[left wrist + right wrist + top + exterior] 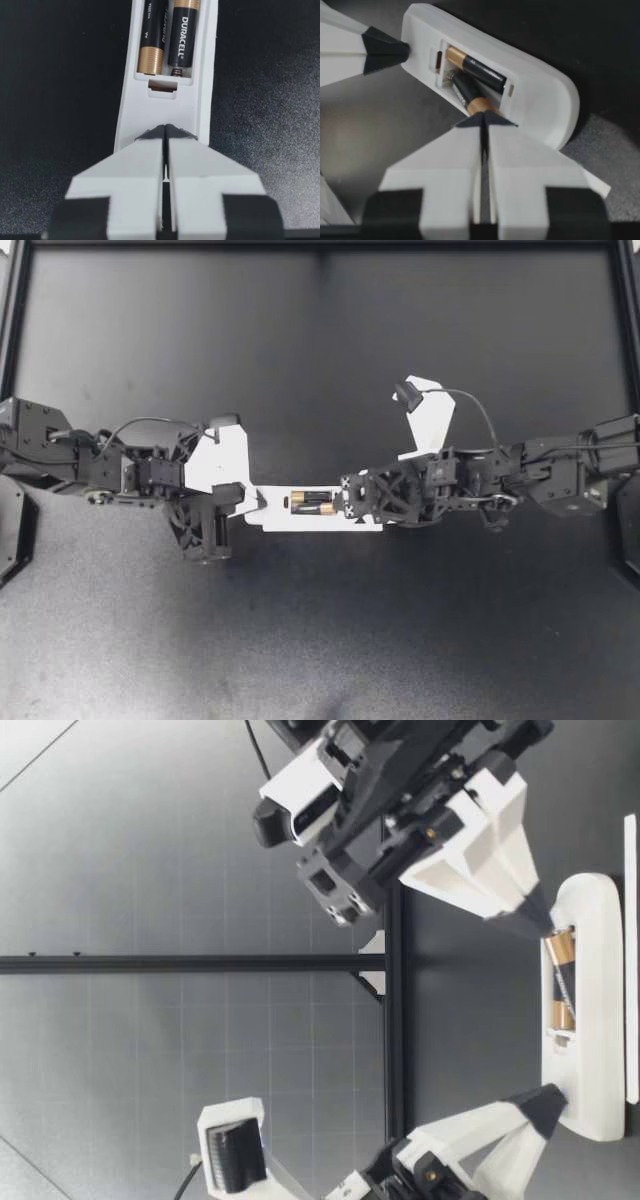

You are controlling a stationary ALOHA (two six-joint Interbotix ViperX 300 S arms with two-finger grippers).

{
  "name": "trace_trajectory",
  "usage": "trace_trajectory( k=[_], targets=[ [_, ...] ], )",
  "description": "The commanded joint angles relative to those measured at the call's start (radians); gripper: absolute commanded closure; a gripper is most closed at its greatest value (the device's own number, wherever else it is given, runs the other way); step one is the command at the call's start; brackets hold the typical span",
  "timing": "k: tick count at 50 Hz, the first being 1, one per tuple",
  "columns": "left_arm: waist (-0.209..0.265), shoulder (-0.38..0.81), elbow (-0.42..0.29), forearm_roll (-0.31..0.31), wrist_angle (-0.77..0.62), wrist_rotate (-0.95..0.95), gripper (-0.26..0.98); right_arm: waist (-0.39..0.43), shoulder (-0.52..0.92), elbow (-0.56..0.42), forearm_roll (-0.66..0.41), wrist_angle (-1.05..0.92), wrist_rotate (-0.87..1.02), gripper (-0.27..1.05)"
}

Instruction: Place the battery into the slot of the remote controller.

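At the centre of the top view, a white remote controller (270, 518) lying flat on the dark desk (320, 640), two batteries (312, 503) side by side in its slot. Left claw (258, 500) reaching in from the left edge, tip at the remote controller's left end. Right claw (346, 500) reaching in from the right, above the slot's right end, fingers hidden under its own black body. Closure of either unreadable from above. Plain in the left wrist view: left claw (166, 132) closed, fingers pressed together with nothing between, tips resting on the remote controller (165, 107) just short of the slot, both batteries (167, 35) ahead, laid opposite ways round. Likewise in the right wrist view: right claw (484, 117) closed and empty, tip at the copper end of the nearer battery (467, 97), contact not certain; left claw (387, 50) against the remote controller's far end. Height only in the low view: remote controller (600, 1050) flat on the desk, right claw (535, 920) down at one end of the batteries (560, 980), left claw (548, 1105) down at the opposite end of the remote controller.
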State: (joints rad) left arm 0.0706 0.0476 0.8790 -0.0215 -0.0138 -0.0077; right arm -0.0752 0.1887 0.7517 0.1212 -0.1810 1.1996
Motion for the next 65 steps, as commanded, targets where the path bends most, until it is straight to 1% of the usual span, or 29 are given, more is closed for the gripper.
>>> trace_trajectory(
  k=[1,19,28,36,40,50,55,65],
  targets=[
    [0.002,-0.009,-0.002,0.0,0.003,0.0,0.86,0.005,-0.006,-0.031,-0.011,-0.003,-0.003,0.89],
    [0.002,-0.009,0.0,0.0,0.003,0.0,0.86,0.005,0.014,-0.058,-0.055,0.06,-0.003,0.89],
    [0.003,-0.009,-0.008,0.0,0.003,0.0,0.86,0.003,-0.028,-0.046,-0.086,0.086,-0.009,0.89],
    [0.002,-0.025,-0.021,0.0,-0.003,0.003,0.86,-0.006,-0.092,-0.029,-0.143,0.112,-0.011,0.89],
    [0.002,-0.037,-0.043,0.0,-0.009,0.003,0.86,-0.011,-0.133,-0.015,-0.179,0.129,-0.012,0.89],
    [-0.002,-0.035,-0.109,0.0,-0.028,0.009,0.86,-0.029,-0.239,0.029,-0.333,0.17,-0.028,0.89],
    [-0.005,-0.002,-0.149,0.0,-0.025,0.009,0.86,-0.034,-0.262,0.049,-0.368,0.181,-0.031,0.89],
    [-0.017,0.074,-0.207,0.0,-0.011,0.009,0.86,-0.046,-0.27,0.075,-0.423,0.193,-0.034,0.89]
  ],
)
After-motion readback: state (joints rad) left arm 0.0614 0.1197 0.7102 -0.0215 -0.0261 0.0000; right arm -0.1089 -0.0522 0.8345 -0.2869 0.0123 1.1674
